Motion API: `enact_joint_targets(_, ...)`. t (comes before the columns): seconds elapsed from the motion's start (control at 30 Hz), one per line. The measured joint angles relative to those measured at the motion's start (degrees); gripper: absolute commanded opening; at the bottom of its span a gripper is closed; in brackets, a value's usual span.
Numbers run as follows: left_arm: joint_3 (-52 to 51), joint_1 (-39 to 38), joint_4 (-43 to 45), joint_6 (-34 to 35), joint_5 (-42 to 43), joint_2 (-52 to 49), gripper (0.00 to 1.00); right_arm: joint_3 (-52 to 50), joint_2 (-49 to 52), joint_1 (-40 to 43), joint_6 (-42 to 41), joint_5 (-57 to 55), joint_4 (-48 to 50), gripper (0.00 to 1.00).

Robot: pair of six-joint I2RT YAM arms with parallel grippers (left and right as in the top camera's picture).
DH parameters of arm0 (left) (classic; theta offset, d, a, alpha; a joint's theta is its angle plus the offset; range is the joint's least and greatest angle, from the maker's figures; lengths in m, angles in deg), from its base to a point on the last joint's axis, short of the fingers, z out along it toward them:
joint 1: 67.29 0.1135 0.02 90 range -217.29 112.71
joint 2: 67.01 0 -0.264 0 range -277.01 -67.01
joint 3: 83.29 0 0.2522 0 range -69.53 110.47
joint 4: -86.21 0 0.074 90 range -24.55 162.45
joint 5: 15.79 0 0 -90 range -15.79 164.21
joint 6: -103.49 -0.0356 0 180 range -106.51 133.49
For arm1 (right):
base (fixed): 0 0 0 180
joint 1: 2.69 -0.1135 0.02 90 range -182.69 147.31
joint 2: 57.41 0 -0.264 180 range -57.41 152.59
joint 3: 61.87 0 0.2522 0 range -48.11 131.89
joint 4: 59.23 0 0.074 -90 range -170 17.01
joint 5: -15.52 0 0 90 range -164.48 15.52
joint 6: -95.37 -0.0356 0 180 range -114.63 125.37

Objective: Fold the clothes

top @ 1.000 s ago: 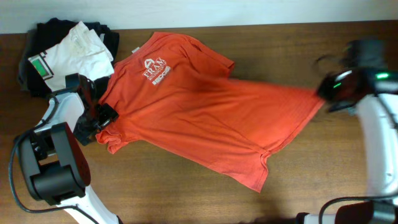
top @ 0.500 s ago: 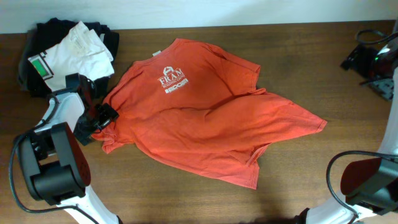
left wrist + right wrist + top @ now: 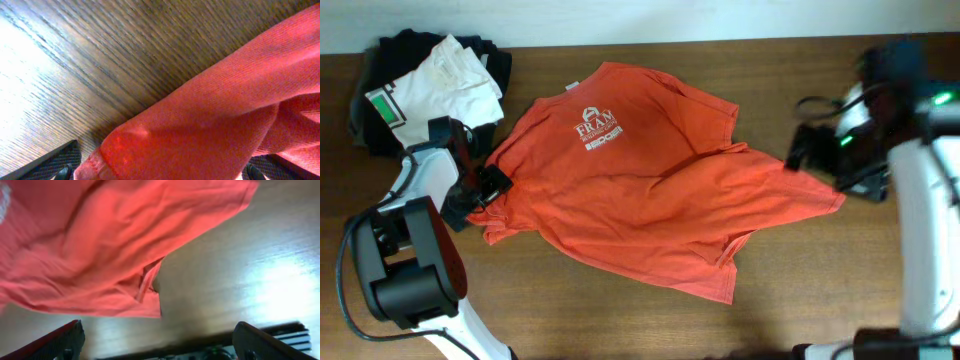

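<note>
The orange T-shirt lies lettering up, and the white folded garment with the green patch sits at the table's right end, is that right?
No. The overhead view shows the white folded garment with the green patch at the table's left end, on dark clothes. The orange T-shirt does lie lettering up.

The overhead camera looks down at a slant on the table (image 3: 800,300) from well above. It takes in the table's full width, with a strip of pale wall (image 3: 640,18) along the top of the frame.

The left wrist camera sits very close to the table and faces down past the left tool (image 3: 157,172), whose fingers (image 3: 50,162) show at the bottom corners. It shares with the overhead view the edge of the shirt (image 3: 640,190) at centre left.

The right wrist camera is set higher and looks down past the right tool (image 3: 157,350). It shows the shirt's hem and bare wood, which lie in the lower right of the overhead frame.
</note>
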Motion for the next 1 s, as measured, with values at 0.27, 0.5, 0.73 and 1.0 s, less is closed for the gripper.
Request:
enact_joint_targets(0.27, 0.0, -0.2, 0.09, 0.04, 0.0, 0.0, 0.99, -38.29, -12.26, -17.86, -8.83, -1.79, 17.42, 0.99)
enact_joint_targets(0.5, 0.0, -0.22, 0.11, 0.04, 0.02, 0.0, 0.99, -59.98, -14.56, -24.79, -15.45, 3.1, 30.86, 0.82)
enact_joint_targets(0.73, 0.0, -0.22, 0.11, 0.02, 0.04, 0.0, 0.99, -66.84, -14.56, -24.98, -18.23, 5.62, 40.39, 0.8)
enact_joint_targets(1.0, 0.0, -0.22, 0.11, 0.02, 0.02, 0.0, 0.99, -70.27, -11.52, -24.98, -21.0, 6.32, 47.04, 0.8)
